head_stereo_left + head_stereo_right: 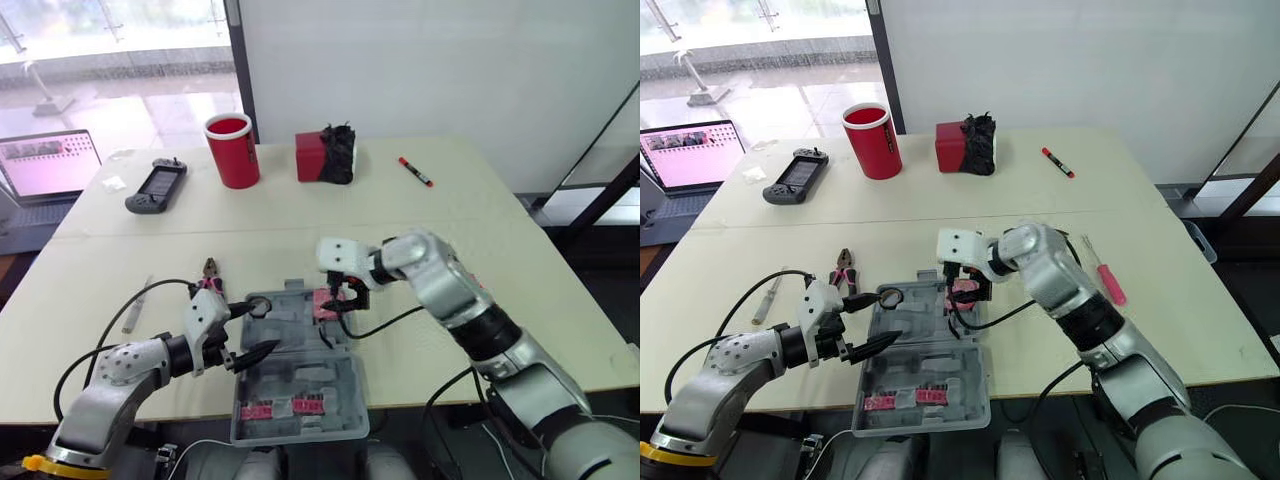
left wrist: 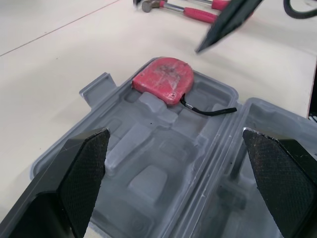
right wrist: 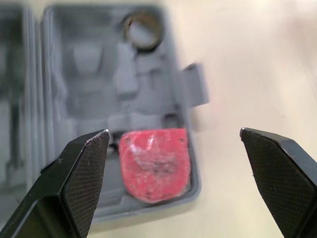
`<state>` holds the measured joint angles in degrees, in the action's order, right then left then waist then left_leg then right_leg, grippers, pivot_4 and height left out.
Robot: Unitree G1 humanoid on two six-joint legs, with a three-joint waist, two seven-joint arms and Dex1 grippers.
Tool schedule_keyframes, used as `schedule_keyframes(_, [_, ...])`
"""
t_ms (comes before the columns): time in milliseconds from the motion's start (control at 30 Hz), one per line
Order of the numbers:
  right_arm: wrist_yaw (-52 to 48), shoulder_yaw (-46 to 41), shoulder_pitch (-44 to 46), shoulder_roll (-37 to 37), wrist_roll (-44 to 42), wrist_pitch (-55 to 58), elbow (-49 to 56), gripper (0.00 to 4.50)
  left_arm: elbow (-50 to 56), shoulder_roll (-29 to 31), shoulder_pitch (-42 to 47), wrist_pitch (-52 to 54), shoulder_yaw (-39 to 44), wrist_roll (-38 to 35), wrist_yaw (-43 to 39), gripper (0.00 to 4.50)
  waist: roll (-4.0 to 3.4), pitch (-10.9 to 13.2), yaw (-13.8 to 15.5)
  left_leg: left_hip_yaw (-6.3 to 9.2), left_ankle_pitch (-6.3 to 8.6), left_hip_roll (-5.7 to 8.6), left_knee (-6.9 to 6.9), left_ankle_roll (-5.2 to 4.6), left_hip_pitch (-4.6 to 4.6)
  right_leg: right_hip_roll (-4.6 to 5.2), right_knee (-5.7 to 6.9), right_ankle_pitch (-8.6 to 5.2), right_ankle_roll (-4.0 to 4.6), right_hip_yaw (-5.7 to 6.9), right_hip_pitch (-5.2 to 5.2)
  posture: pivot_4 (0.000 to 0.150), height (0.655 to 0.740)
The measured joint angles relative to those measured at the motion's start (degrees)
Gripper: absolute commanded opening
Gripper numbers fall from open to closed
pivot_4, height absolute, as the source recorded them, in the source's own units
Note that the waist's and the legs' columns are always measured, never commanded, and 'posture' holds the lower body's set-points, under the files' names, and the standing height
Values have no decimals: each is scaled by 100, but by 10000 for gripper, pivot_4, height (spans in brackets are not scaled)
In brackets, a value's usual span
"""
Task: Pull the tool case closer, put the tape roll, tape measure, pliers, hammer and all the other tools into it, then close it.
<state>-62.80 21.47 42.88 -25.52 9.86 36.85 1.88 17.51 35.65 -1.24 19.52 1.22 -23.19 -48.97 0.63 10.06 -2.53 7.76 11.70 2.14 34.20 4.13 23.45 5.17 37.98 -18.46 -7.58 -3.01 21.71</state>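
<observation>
Over the tool case (image 1: 300,390) both the left hand (image 2: 176,130) and right hand (image 3: 174,131) gape wide; pink bit holders sit in its near half.

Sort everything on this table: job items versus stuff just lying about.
Job: tool case, tape measure, tape roll, pliers, hammer, pink screwdriver.
Lying about: red cup, handheld console, red box, marker, laptop.

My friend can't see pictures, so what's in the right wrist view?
A red tape measure lies in a corner pocket of the open grey tool case, a tape roll in another. The right gripper hangs above, jaws wide open.
</observation>
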Motion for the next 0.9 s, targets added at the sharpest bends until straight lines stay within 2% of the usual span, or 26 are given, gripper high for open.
schedule_keyframes(200, [53, -535, -390, -31, -807, 509, 171, 44684, -201, 2, 170, -20, -1, 1, -145, 45000, 0, 0, -8, -2, 0, -1, 0, 0, 0, -1, 0, 0, 0, -2, 0, 1500, 7400])
schedule_keyframes(300, [243, -753, -438, 150, -1095, 479, 154, 35900, -313, 2, 284, -32, -8, 4, -222, 45000, 0, 0, -8, -4, 0, -1, 0, 0, 0, -1, 0, 0, 0, -2, 0, 1500, 7400])
schedule_keyframes(367, [413, -742, -462, 233, -1129, 156, 28, 26984, -388, 3, 379, -35, -29, 8, -281, 45000, 0, 0, -1, -3, 0, -1, 0, 0, 0, -1, 0, 0, 0, -2, -1, 1500, 7400])
schedule_keyframes(533, [662, -571, -550, 244, -1048, -648, -446, 26984, -437, 23, 472, -35, -32, 14, -352, 45000, 0, 0, 0, -3, 0, -1, 0, 0, 0, -1, 0, 0, 0, -2, -1, 1500, 7400])
schedule_keyframes(567, [664, -552, -602, 227, -1042, -755, -513, 21853, -439, 31, 473, -35, -31, 17, -356, 45000, 0, 0, -1, -4, 0, -1, 0, 0, 0, -1, 0, 0, 0, -2, -1, 1500, 7400])
schedule_keyframes(600, [672, -545, -640, 226, -1043, -846, -598, 19762, -440, 37, 473, -35, -31, 19, -359, 45000, 0, 0, -4, -4, 0, -1, 0, 0, 0, -1, 0, 0, 0, -2, -1, 1500, 7400])
schedule_keyframes(667, [742, -532, -717, 226, -1021, -1086, -796, 10258, -439, 41, 471, -34, -31, 19, -359, 45000, 0, 0, -8, -4, 0, -1, 0, 0, 0, -1, 0, 0, 0, -2, 0, 1500, 7400])
schedule_keyframes(900, [850, -467, -776, 320, -997, -1625, -1328, 10258, -392, 117, 451, -19, -16, 15, -348, 45000, 0, 0, -5, -4, 0, -1, 1, 0, -1, -2, 1, 0, 0, -2, -1, 1500, 7400])
